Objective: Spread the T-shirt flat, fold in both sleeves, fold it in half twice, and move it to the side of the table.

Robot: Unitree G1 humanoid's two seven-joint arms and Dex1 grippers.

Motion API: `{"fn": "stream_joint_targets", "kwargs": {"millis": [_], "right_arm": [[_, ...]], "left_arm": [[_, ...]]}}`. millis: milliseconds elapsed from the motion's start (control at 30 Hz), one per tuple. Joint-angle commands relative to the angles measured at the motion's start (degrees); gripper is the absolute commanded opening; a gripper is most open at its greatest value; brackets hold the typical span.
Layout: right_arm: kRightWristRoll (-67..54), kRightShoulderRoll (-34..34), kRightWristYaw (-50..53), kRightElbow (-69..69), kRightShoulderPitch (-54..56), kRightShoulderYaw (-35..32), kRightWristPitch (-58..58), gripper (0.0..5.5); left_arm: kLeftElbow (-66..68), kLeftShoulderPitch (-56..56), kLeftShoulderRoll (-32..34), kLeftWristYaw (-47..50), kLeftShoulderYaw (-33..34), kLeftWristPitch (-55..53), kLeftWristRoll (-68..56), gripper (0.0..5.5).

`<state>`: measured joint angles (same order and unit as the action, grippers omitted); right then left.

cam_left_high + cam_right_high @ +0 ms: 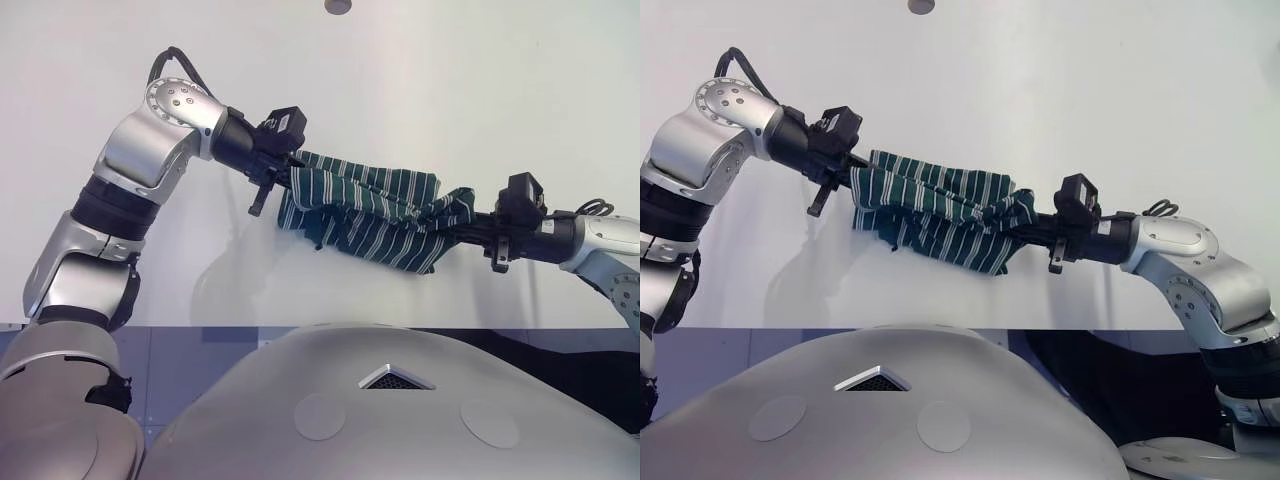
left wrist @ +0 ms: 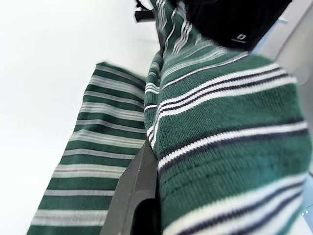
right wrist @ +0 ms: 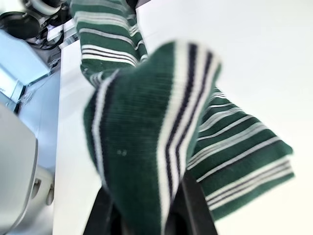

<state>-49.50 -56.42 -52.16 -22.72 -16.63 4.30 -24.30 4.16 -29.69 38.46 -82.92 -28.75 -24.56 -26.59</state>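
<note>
A green T-shirt (image 1: pixel 370 215) with white and dark stripes hangs bunched between my two grippers above the white table (image 1: pixel 400 80). My left gripper (image 1: pixel 287 172) is shut on its left end, and my right gripper (image 1: pixel 460 226) is shut on its right end. The cloth sags in folds between them, its lower edge near the tabletop. In the left wrist view the striped fabric (image 2: pixel 220 127) drapes over a dark finger (image 2: pixel 134 191). In the right wrist view a fold of T-shirt (image 3: pixel 146 122) covers the fingers (image 3: pixel 195 205).
The white table spreads wide behind and on both sides of the shirt. Its front edge (image 1: pixel 300 326) runs just below the cloth. A small round grey disc (image 1: pixel 338 6) sits at the far edge.
</note>
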Motion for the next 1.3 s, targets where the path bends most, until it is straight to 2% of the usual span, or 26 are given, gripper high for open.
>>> {"fn": "stream_joint_targets", "kwargs": {"millis": [33,267,300,367,400,567,667,733,867,900,967,1033,1100,1300], "right_arm": [[0.8,3.3,1.7,3.1,1.1,-2.1,-3.4,0.13],[11.8,9.0,5.8,9.1,4.8,0.2,-2.9,0.13],[14.8,9.5,6.7,10.8,5.5,0.9,-2.1,0.51],[17.6,10.4,7.2,12.6,6.4,1.2,-1.7,0.91],[18.2,11.0,7.2,12.9,6.7,0.9,-1.9,1.15],[17.9,14.3,8.2,12.9,8.7,-1.3,-4.8,2.14],[18.8,15.9,9.3,13.2,9.3,-2.6,-4.8,2.66],[19.2,18.1,12.3,14.6,9.9,-5.3,-3.7,3.02],[17.6,22.6,19.1,16.8,10.1,-13.7,-2.7,3.02],[17.2,23.4,20.0,16.4,9.8,-15.1,-2.8,3.02],[17.2,24.9,21.3,15.2,8.6,-17.0,-2.6,3.02],[17.5,26.3,22.4,14.6,7.6,-18.5,-2.1,3.02],[18.1,27.5,23.5,15.0,7.5,-19.6,-1.3,3.02],[19.1,29.6,24.4,15.9,6.8,-20.8,0.1,3.07]], "left_arm": [[4.1,0.0,-1.1,1.8,0.1,1.8,5.4,0.03],[12.7,-2.7,-8.7,10.0,2.5,5.4,12.1,0.03],[15.2,-3.2,-9.6,12.6,2.6,5.8,14.1,0.03],[19.5,-3.8,-10.3,15.9,2.4,7.3,17.6,0.03],[21.0,-4.0,-10.5,16.5,2.6,7.8,18.7,0.4],[22.7,-4.1,-10.4,15.1,3.2,7.1,20.4,1.29],[23.5,-5.6,-11.4,17.8,4.3,5.7,21.9,1.76],[26.4,-8.4,-12.6,22.8,6.6,5.1,23.1,1.79],[32.4,-14.4,-14.1,35.1,14.8,4.0,23.1,1.79],[31.8,-15.0,-14.2,36.5,16.5,3.7,22.6,1.79],[20.2,-12.0,-14.3,30.3,17.9,3.7,17.1,1.79],[5.6,-6.0,-14.1,23.2,16.1,2.3,11.1,1.79],[-4.7,0.1,-14.2,20.1,12.4,1.3,8.3,1.79],[-8.9,8.5,-15.8,22.1,0.6,5.8,16.3,2.84]]}}
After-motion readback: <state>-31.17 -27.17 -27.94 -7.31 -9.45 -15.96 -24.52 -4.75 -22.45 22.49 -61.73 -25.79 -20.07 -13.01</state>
